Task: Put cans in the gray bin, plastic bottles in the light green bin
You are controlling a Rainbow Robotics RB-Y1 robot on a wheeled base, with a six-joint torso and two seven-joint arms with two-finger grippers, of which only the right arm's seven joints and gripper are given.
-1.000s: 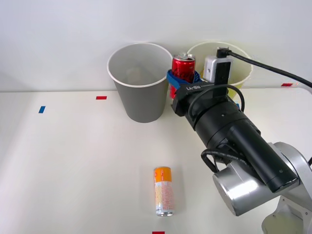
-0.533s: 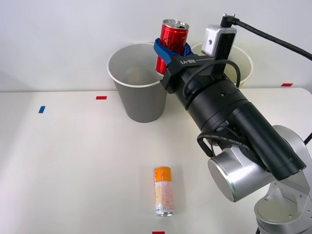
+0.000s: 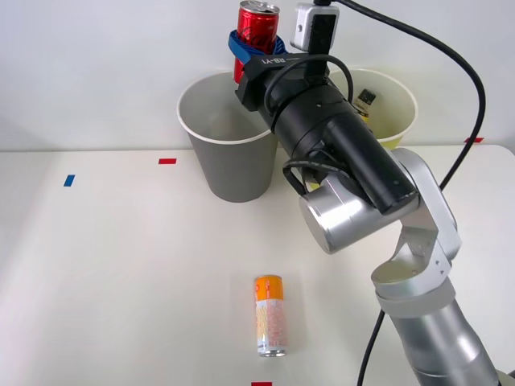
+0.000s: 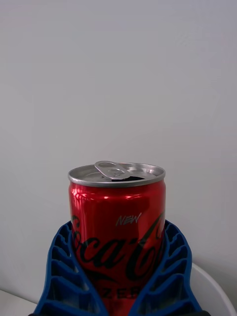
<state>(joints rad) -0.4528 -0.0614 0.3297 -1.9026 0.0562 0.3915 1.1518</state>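
Observation:
My right gripper (image 3: 251, 50) is shut on the short red can (image 3: 256, 32), holding it upright in the air above the right part of the gray bin (image 3: 229, 161). In the right wrist view the red can (image 4: 117, 232) stands between my blue ribbed fingers (image 4: 61, 276) with its open silver top up. The taller orange-topped can (image 3: 270, 315) lies on the white table near the front edge. Behind my arm stands the light green bin (image 3: 398, 112), with the plastic bottle's dark cap (image 3: 366, 97) showing inside it.
Red tape marks (image 3: 166, 161) and a blue one (image 3: 69, 180) lie on the table (image 3: 121, 265). My arm's elbow (image 3: 346, 217) and forearm cross in front of the light green bin. A black cable (image 3: 451, 64) arcs over the right side.
My gripper has risen with the red can and moved left, from between the two bins to above the gray bin's rim. The orange-topped can has not moved.

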